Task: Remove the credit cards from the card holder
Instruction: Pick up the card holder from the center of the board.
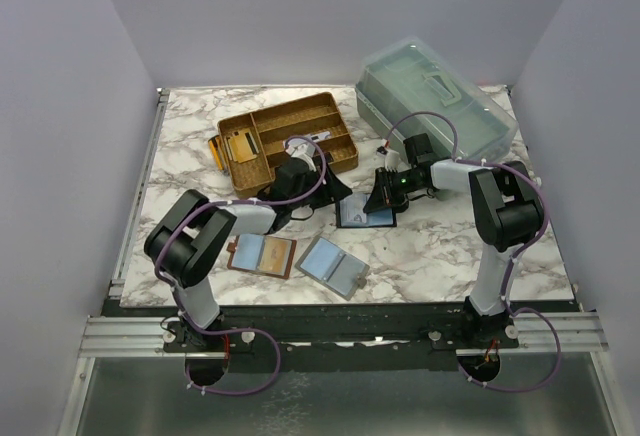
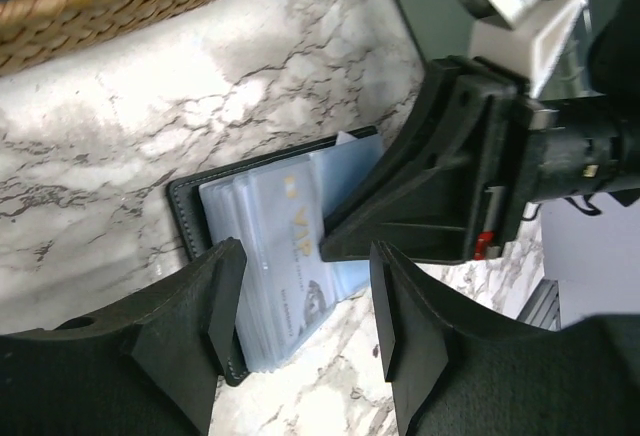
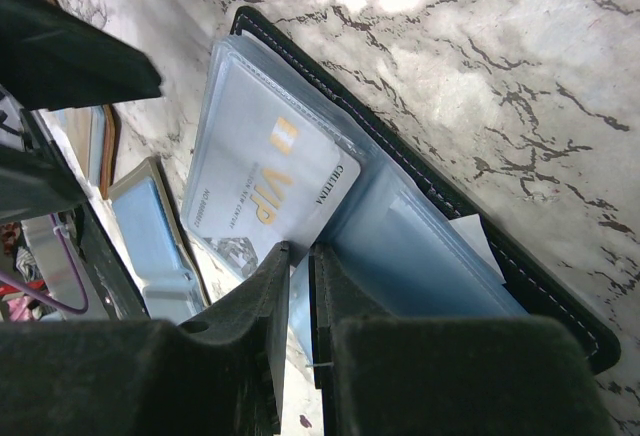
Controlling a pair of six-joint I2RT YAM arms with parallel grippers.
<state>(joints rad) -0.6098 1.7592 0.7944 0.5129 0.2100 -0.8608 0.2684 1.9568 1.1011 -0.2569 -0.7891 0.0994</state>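
Near edge, left of centre: brown card holder point(image 1: 262, 254), open, tan pockets; just beside it a grey card holder point(image 1: 333, 267), open, blue pockets. Neither was the task's.
Middle of tabletop, slightly right: black card holder point(image 1: 365, 215), lying open and flat, blue-grey pockets up. One credit card point(image 3: 265, 191), pale, marked VIP, lay still inside its clear sleeve, with further sleeves layered beneath.
Right gripper point(image 3: 300, 261): fingers closed to a slit on that card's corner.
Left gripper point(image 2: 305, 291): fingers spread, straddling one end of the holder; contact could not be told.
Far edge: wicker tray point(image 1: 275, 107) with gold cards point(image 1: 238, 146), left of centre; clear lidded box point(image 1: 435, 96), far right corner.
Handling note, as judgement: draw the card along the pocket mouth, low and flat, with a firm pinch; the left fingers ought to press the holder down first, lest it slide with the card
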